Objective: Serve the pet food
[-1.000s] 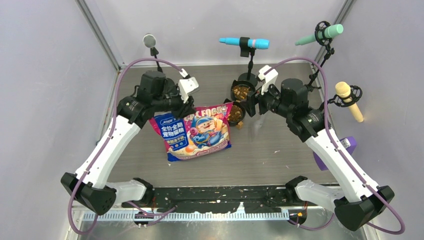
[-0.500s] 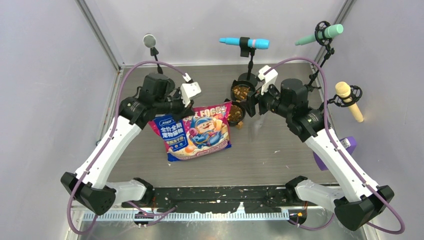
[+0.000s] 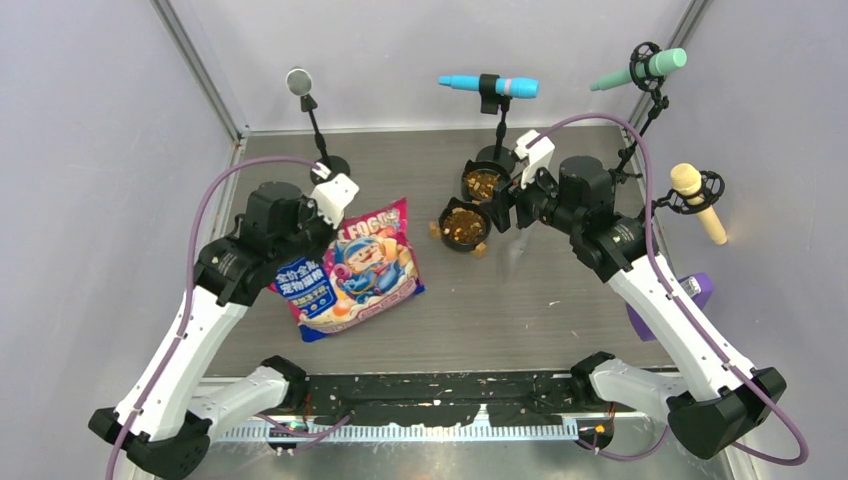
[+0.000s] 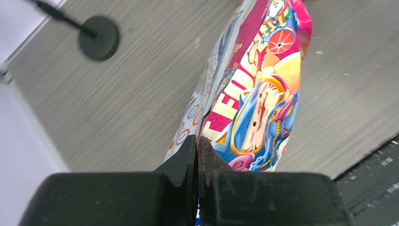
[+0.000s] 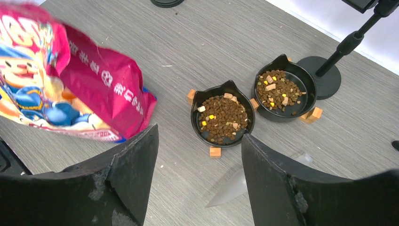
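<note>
The top view looks down from above and behind the arm bases, taking in the whole grey wood-grain counter (image 3: pixel 540 300). The left wrist view sits close, facing along the glossy pink-and-blue printed bag (image 4: pixel 254 94) past the left end effector (image 4: pixel 197 155). The right wrist view looks down from farther off, right of the bag. All three views share the bag.

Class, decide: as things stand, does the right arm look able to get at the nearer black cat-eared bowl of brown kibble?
Probably yes. The open right gripper is aimed at the black cat-eared bowl, nothing between them; the glossy pink bag is off to one side.
</note>
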